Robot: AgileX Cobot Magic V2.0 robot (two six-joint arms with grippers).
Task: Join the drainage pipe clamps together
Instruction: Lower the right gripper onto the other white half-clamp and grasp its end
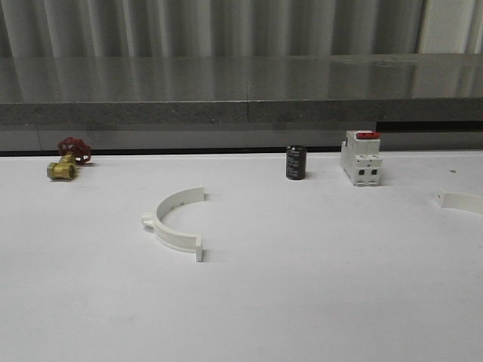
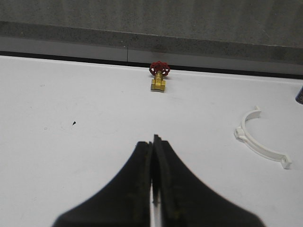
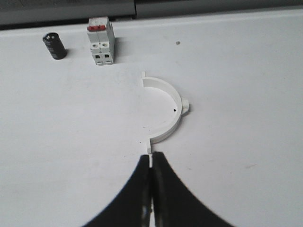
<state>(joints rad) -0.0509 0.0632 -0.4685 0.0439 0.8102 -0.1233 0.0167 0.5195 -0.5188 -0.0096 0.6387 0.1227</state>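
Note:
Two white half-ring drainage pipe clamps lie flat and apart on the white table [image 1: 302, 302]. One clamp [image 1: 177, 222] lies left of centre, its open side facing right, and is also in the left wrist view [image 2: 259, 143], well off to the side of my left gripper [image 2: 153, 140]. The left gripper is shut with nothing in it. The other clamp [image 1: 460, 200] is cut off by the right edge of the front view. In the right wrist view this clamp [image 3: 169, 106] lies just beyond my shut right gripper [image 3: 151, 156], its near end tab by the fingertips.
A brass valve with a red handle [image 1: 66, 160] [image 2: 159, 75] sits at the back left. A black cylinder [image 1: 296, 163] [image 3: 54, 46] and a white breaker with a red top [image 1: 361, 157] [image 3: 101, 42] stand at the back right. A grey ledge [image 1: 241, 109] borders the table's far edge.

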